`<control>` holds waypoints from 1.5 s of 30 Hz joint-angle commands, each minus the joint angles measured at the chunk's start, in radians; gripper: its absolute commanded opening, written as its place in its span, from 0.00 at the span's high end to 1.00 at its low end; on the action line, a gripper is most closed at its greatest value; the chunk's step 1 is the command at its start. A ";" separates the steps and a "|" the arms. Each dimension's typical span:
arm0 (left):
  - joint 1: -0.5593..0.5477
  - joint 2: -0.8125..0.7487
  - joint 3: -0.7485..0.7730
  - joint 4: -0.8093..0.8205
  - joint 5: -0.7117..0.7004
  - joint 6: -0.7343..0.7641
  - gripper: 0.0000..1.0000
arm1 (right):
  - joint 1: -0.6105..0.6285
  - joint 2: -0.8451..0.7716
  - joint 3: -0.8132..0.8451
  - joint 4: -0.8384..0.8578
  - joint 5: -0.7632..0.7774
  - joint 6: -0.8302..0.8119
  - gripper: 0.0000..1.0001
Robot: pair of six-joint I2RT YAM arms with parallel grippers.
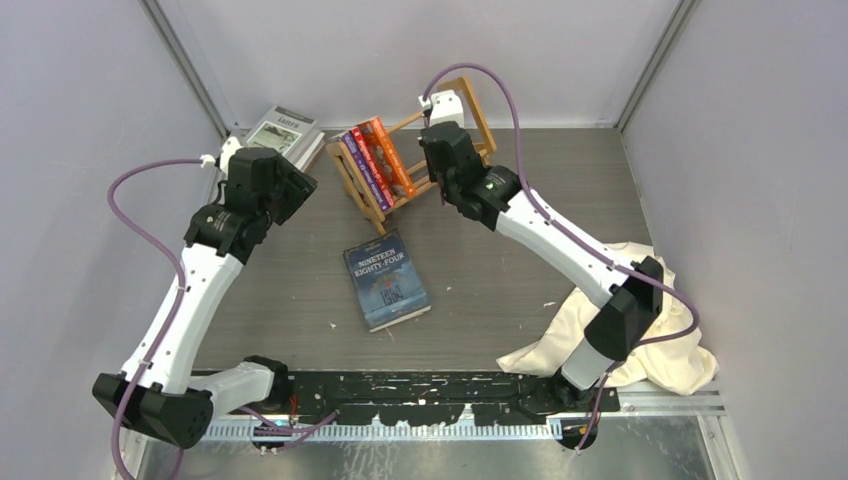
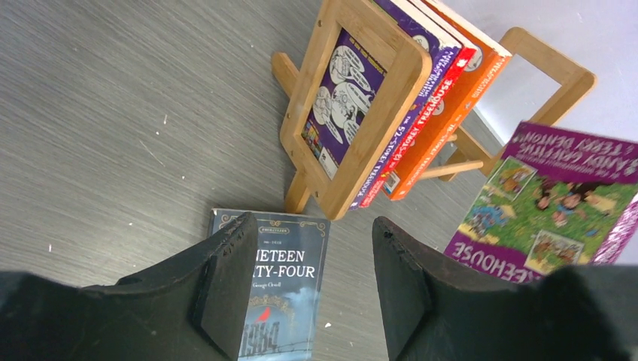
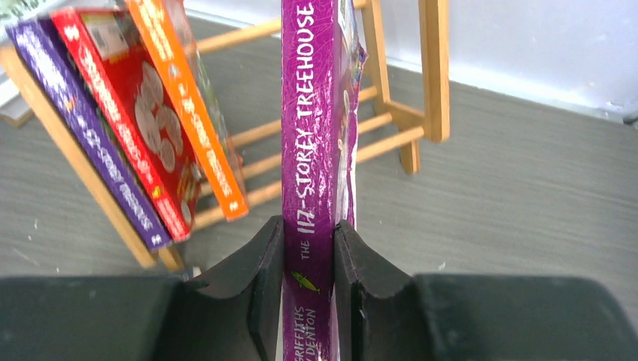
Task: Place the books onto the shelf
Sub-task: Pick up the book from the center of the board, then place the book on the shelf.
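Left of the shelf [image 2: 410, 83], the left gripper [image 2: 310, 241] is hanging half open, holding nothing. In front of the shelf, Nineteen Eighty-Four [image 1: 386, 280] is lying flat. By the shelf's empty right half, the right gripper [image 3: 308, 237] is clamping The 117-Storey Treehouse [image 3: 308, 113] upright. The three leaning Treehouse books [image 3: 150, 128] inside the shelf are resting beside that gap, so the paperback risks snagging them or a slat.

Grey wood-grain table [image 1: 500, 270] across the middle of the frame. Plain pale lilac walls [image 1: 80, 90] left, top and right, evenly lit, with metal posts [image 1: 184, 62] in both upper corners.
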 commanded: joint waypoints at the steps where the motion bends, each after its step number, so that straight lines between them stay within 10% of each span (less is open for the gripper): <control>1: 0.010 0.036 0.046 0.071 -0.030 0.022 0.42 | -0.063 0.051 0.149 0.196 -0.138 -0.084 0.99; 22: 0.103 0.108 0.050 0.118 -0.018 0.040 0.42 | -0.177 0.472 0.491 0.355 -0.446 -0.095 0.99; 45: 0.120 0.081 -0.036 0.149 -0.031 0.033 0.42 | -0.179 0.387 0.091 0.599 -0.482 -0.012 0.99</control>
